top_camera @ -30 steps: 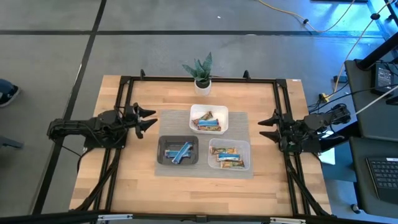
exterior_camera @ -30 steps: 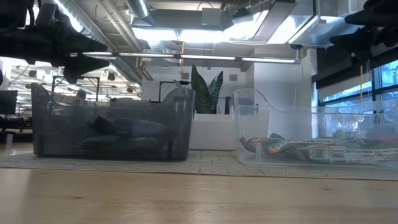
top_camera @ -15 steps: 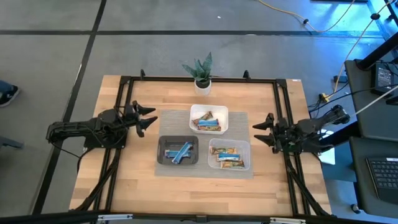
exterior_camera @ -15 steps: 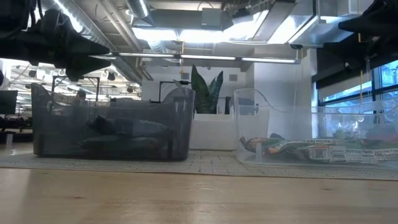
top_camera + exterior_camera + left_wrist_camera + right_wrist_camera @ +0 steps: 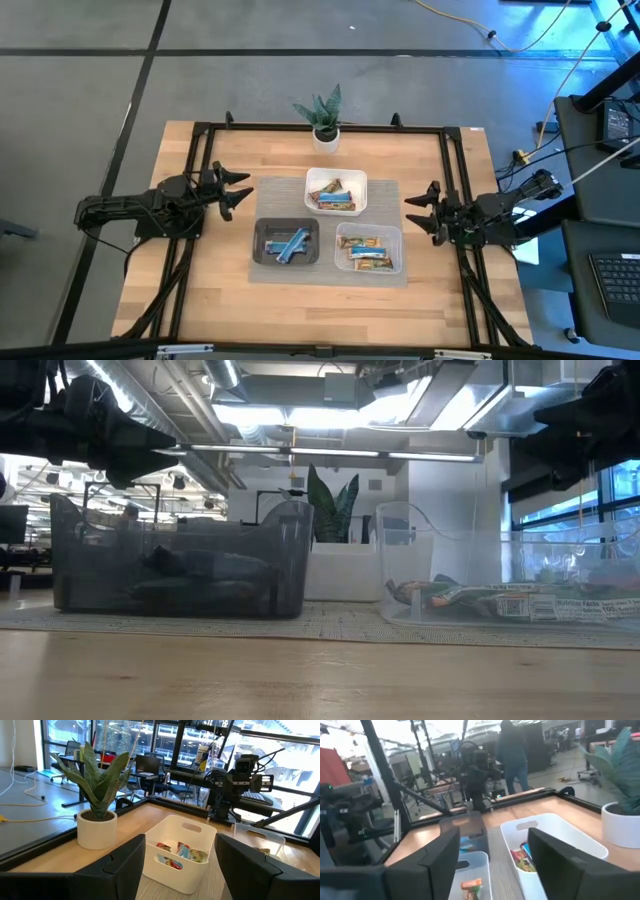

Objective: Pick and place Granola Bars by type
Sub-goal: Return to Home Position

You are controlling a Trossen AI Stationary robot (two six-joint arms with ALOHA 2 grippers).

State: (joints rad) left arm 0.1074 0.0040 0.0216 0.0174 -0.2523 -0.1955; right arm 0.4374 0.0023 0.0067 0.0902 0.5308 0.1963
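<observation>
Dark fingers of the left gripper point(image 5: 243, 190) stand spread, empty, over the left of the table point(image 5: 220, 295); the right gripper point(image 5: 413, 213) (equally spread) hovers opposite. Between them Granola Bars point(image 5: 287, 244) lie not yet sorted: blue in the black tray point(image 5: 262, 231), a mix in the white tray point(image 5: 312, 181), a mix in the clear tray point(image 5: 342, 233).

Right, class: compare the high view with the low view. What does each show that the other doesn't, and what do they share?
Only the high view: the left tool and right tool seen whole, both open and empty at the table's sides, the bars inside the white bin, and the blue bars as blue. Only the low view: the ceiling lights and the room behind the table. Both: the black bin, the clear bin with wrapped bars in it, and the potted plant.
</observation>
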